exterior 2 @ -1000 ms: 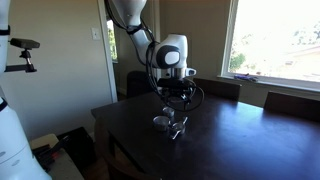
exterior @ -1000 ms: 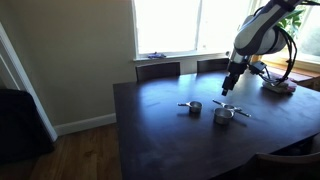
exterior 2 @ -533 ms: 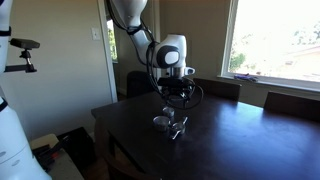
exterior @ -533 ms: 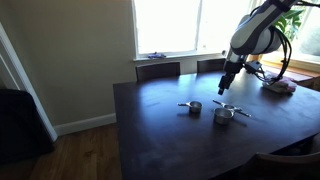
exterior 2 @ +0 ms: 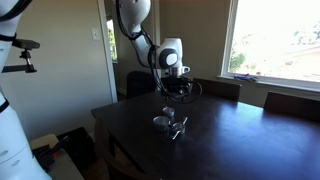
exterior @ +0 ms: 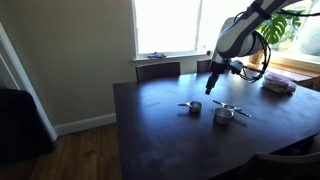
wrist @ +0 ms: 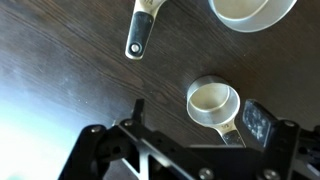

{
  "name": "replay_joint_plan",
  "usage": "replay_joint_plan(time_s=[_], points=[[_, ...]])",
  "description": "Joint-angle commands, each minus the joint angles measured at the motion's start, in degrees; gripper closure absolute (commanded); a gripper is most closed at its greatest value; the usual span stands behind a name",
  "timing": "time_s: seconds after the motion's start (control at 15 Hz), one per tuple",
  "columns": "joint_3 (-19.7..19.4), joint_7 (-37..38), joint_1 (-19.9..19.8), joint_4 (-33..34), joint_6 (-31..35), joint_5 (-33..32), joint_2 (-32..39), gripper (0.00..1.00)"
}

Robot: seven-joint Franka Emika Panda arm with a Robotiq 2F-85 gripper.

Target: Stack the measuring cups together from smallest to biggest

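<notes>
Silver metal, round and shiny, the measuring cups (exterior: 224, 114) stand on the dark wooden bench (exterior: 150, 135), close together near its middle. In both exterior views I make out three bowls side by side with thin flat handles sticking outward.

From the wrist view, a small cup (wrist: 213, 104) sits upright just ahead of the jaws. Its inside is a pale, smooth floor, and its straight handle runs back toward the camera with a dark patch on it. A bigger cup (wrist: 250, 12) is cut off by the top edge, its bowl just as pale inside and its rim thin and bright. To one side lies a separate handle (wrist: 143, 35), flat with a rounded end; I cannot see its bowl. The bench grain runs in fine dark streaks.

My gripper (exterior: 213, 84) hangs above the bench, apart from the cups, jaws spread wide and grasping nothing.
</notes>
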Motion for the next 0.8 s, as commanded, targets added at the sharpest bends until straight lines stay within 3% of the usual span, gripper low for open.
replay_joint_plan(time_s=[0.0,0.73], points=[[0.15,-2.28,0.71,4.43,1.38,-1.97,4.57,0.0],[1.19,-6.34,1.58,14.79,0.94,-5.82,15.44,0.0]])
